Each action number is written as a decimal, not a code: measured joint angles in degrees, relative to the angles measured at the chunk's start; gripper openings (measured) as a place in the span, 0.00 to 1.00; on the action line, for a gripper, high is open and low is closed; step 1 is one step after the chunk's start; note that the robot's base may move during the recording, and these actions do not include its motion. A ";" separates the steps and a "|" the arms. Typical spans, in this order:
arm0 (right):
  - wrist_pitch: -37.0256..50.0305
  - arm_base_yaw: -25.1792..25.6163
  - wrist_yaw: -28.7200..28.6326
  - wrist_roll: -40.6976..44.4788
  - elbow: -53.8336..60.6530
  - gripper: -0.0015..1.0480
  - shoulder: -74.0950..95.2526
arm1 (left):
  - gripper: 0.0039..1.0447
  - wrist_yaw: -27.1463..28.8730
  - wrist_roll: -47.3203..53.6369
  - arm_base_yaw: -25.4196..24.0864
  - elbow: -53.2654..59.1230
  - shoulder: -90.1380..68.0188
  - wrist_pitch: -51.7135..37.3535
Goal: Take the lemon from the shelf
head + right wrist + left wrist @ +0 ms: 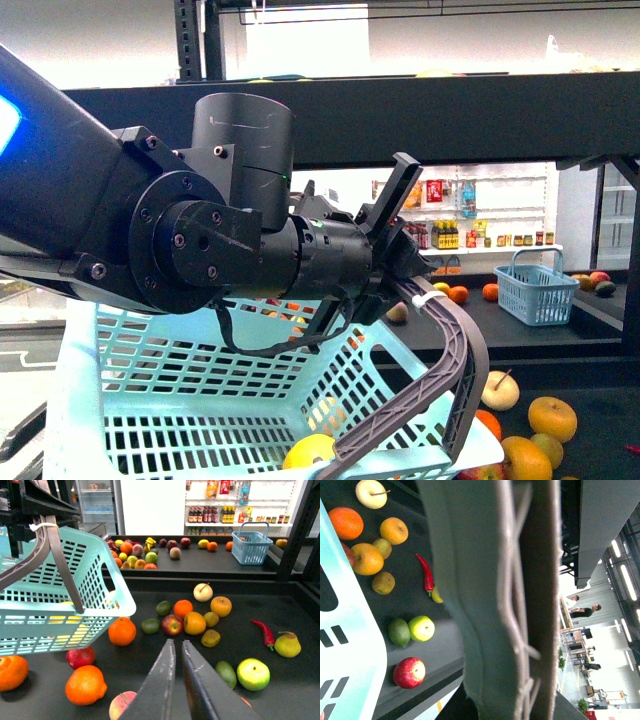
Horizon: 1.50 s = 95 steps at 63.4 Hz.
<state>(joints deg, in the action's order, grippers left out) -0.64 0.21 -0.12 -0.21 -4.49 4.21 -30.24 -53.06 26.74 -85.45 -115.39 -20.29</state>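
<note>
The left gripper [400, 262] is clamped on the grey handle [455, 365] of the pale turquoise plastic basket [190, 400], which holds the bright yellow lemon [308, 452]. The right gripper [177, 652] has its fingers together above the black shelf deck [280, 680]. No writing is legible.

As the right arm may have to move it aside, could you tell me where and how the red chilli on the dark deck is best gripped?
I would grip the red chilli across its thicker middle, coming straight down from above: it lies flat on the deck, long and thin, so jaws should close across its width. Stay clear of the end beside the pear.
</note>
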 joint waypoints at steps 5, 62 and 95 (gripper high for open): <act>0.00 0.00 -0.02 0.02 0.52 0.07 -0.48 | 0.07 0.13 0.07 0.00 0.00 0.00 0.00; 0.55 -0.02 0.02 0.04 3.63 0.41 -3.85 | 0.07 0.04 0.02 0.00 0.00 0.00 0.00; 0.55 -0.02 0.02 0.02 3.63 0.98 -3.85 | 0.07 4.24 -0.11 0.15 -0.04 0.07 1.31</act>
<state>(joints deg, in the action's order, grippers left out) -0.10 0.19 -0.10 -0.19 -0.86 0.36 -26.00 -53.17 26.89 -85.49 -115.33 -18.98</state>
